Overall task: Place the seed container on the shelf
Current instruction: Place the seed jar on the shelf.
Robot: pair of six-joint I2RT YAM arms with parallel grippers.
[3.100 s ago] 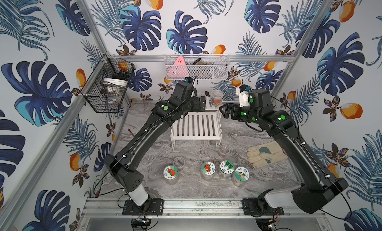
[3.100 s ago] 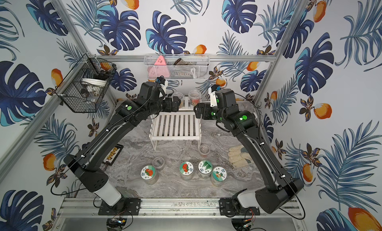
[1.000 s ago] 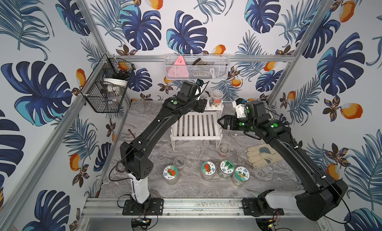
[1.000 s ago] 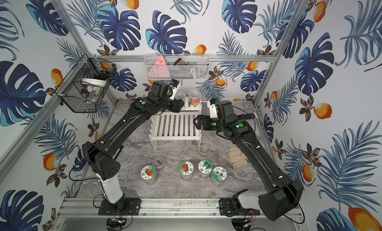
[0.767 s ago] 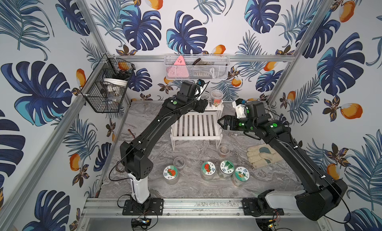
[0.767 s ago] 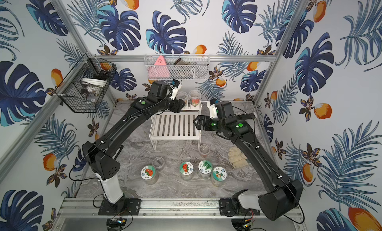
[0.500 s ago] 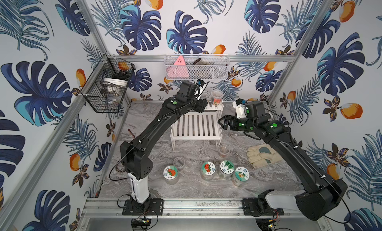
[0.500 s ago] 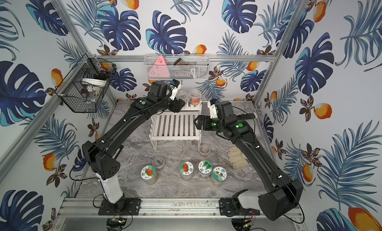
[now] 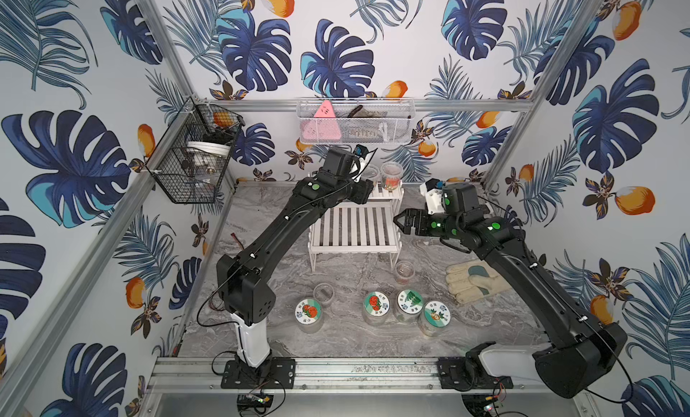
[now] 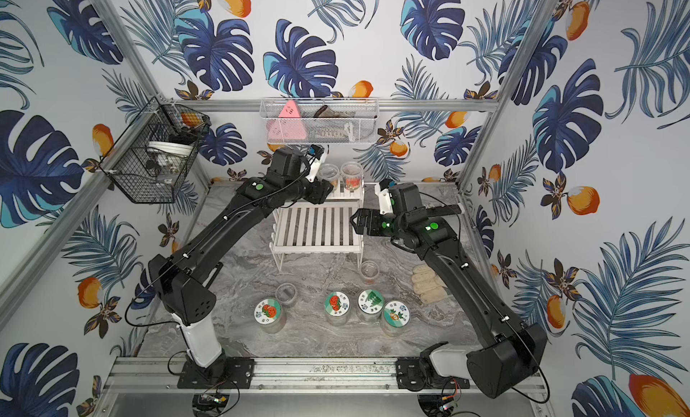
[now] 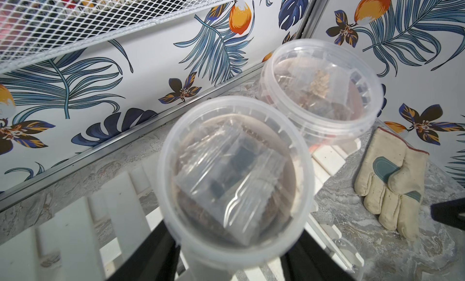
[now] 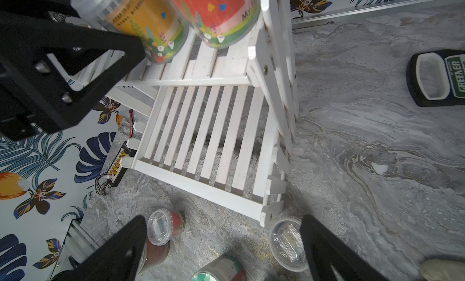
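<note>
maybe the seed container [image 10: 328, 172] tips off the top step of the shelf [image 9: 354, 228], or knocks the red jar [image 10: 351, 174] just beside it, if the left gripper [image 10: 324, 190] lets go while it leans. that gripper squeezes it tight, its arm stretched far forward. the right gripper [image 9: 401, 221] hangs beside the low step, fingers [image 12: 120, 252] spread wide.

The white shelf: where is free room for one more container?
The lower tier, between its front rail and the upper step, is bare. The upper tier has room on the left too: the orange-label container and the red-label container are side by side on the right.
</note>
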